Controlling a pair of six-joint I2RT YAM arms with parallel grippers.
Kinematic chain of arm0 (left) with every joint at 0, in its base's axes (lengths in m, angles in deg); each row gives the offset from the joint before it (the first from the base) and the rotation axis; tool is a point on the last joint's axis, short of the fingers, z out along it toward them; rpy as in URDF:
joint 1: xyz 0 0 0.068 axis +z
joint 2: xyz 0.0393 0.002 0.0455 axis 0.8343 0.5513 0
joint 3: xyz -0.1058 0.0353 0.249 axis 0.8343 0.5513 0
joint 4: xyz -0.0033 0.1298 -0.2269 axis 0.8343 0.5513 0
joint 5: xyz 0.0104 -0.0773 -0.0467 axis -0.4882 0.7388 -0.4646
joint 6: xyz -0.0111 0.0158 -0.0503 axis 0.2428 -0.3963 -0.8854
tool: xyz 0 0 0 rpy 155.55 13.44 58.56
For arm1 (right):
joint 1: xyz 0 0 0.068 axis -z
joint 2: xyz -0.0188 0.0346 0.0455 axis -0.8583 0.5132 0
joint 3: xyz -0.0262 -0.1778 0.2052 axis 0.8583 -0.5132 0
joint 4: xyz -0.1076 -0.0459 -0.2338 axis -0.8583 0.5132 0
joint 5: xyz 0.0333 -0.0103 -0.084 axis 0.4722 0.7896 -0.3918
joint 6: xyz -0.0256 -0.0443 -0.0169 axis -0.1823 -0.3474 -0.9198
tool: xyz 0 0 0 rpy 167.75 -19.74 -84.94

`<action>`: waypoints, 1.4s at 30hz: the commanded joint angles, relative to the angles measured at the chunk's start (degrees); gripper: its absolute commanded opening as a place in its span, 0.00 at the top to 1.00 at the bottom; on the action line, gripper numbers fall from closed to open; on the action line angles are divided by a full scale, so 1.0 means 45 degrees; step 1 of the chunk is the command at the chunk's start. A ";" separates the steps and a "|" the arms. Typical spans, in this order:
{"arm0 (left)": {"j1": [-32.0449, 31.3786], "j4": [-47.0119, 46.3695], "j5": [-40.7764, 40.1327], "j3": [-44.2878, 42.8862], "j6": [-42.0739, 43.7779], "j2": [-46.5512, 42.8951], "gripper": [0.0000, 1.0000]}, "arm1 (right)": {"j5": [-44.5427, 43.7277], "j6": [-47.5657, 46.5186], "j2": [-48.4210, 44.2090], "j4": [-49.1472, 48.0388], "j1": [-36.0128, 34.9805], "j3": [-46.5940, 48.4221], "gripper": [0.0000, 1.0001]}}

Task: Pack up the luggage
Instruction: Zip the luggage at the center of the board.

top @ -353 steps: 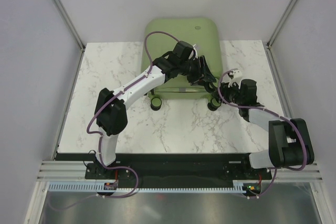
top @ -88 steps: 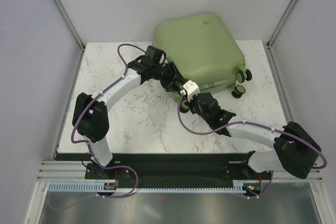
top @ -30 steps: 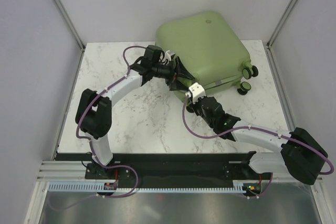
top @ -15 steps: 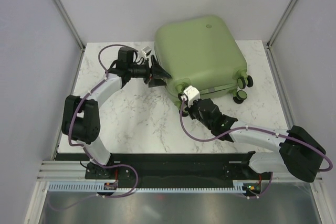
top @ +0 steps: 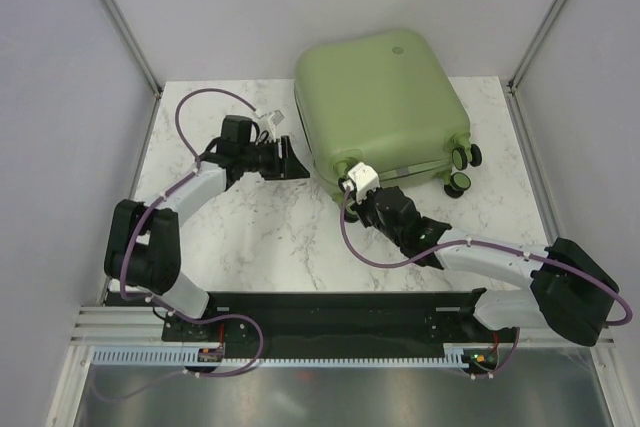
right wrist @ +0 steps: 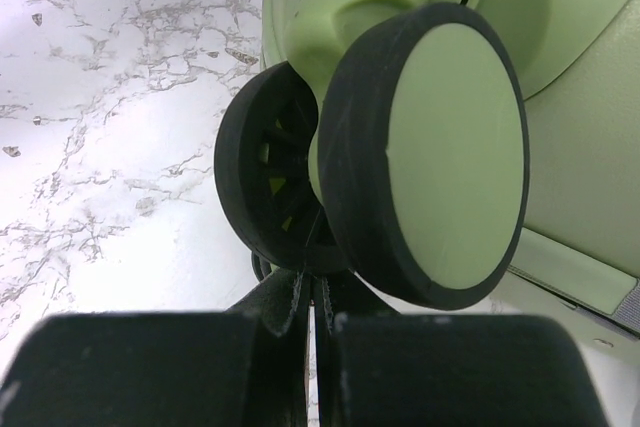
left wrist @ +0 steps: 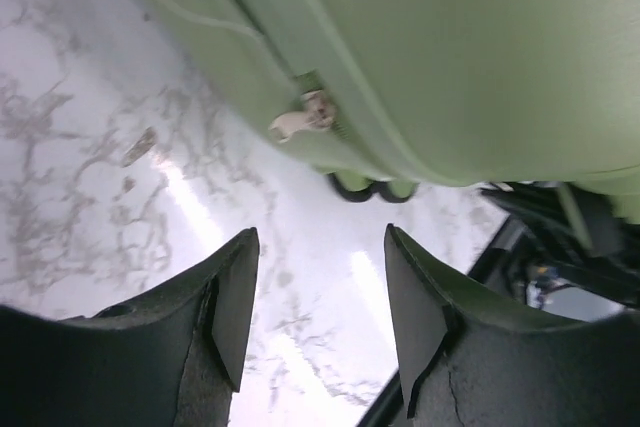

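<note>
- Sage-green suitcase (top: 385, 97) lies shut and flat, far right on the marble table (top: 260, 237); packing looks largely done, with perhaps the zip left.
- Half open and empty, the left gripper (left wrist: 320, 247) faces the zipper pull (left wrist: 300, 119) on its left side.
- Pinched together, the right gripper (right wrist: 312, 292) sits under the near-left wheel (right wrist: 420, 147), probably holding nothing.

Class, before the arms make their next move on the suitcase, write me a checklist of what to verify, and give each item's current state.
1. Luggage opened for packing: not ok, it is shut.
2. Left hand open and empty: ok, about half open with nothing between.
3. Zipper pull in the left wrist view: ok, ahead of the hand, not grasped.
4. Right hand free of the wheel: cannot tell; it is shut just under the wheel.
5. Luggage resting wholly on the table: cannot tell from above.
</note>
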 commanded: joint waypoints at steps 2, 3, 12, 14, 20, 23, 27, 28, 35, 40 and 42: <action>0.0028 -0.1192 -0.1552 0.0577 0.2150 -0.0030 0.38 | 0.2080 0.0422 0.0171 -0.0263 -0.0609 0.0769 1.00; 0.0028 -0.1579 -0.1534 0.0674 0.2248 0.0281 0.38 | 0.2119 0.0441 0.0210 -0.0205 -0.0629 0.0847 1.00; 0.0047 -0.4336 -0.0029 0.0890 0.3263 0.1689 0.34 | 0.2217 0.0558 0.0386 0.0302 -0.0648 0.1140 1.00; 0.0028 -0.4648 -0.0049 0.0850 0.3361 0.2002 0.34 | 0.2197 0.0578 0.0405 0.0401 -0.0629 0.1199 1.00; -0.0011 -0.6327 -0.0108 0.1162 0.2329 0.2198 0.34 | 0.2099 0.0617 0.0327 0.0909 -0.0629 0.1258 1.00; -0.0050 -0.6816 -0.0030 0.1299 0.1996 0.2198 0.34 | 0.2080 0.0539 0.0308 0.1045 -0.0629 0.1277 1.00; -0.0050 -0.7927 0.0651 0.1319 0.1293 0.2451 0.34 | 0.2080 0.0383 0.0386 0.1221 -0.0629 0.1394 1.00; -0.0070 -0.8124 0.0828 0.1300 0.1137 0.2510 0.35 | 0.2080 0.0344 0.0405 0.1260 -0.0609 0.1414 1.00; -0.0206 -0.9200 0.1806 0.1377 0.0122 0.2491 0.69 | 0.2061 0.0168 0.0464 0.1533 -0.0629 0.1570 1.00; -0.0324 -0.9688 0.2138 0.1592 -0.0368 0.2452 0.89 | 0.2197 0.0343 0.0523 0.1865 -0.0629 0.1843 1.00; -0.0441 -0.9786 0.2119 0.1631 -0.0505 0.2471 0.98 | 0.2275 0.0538 0.0464 0.2041 -0.0629 0.2038 1.00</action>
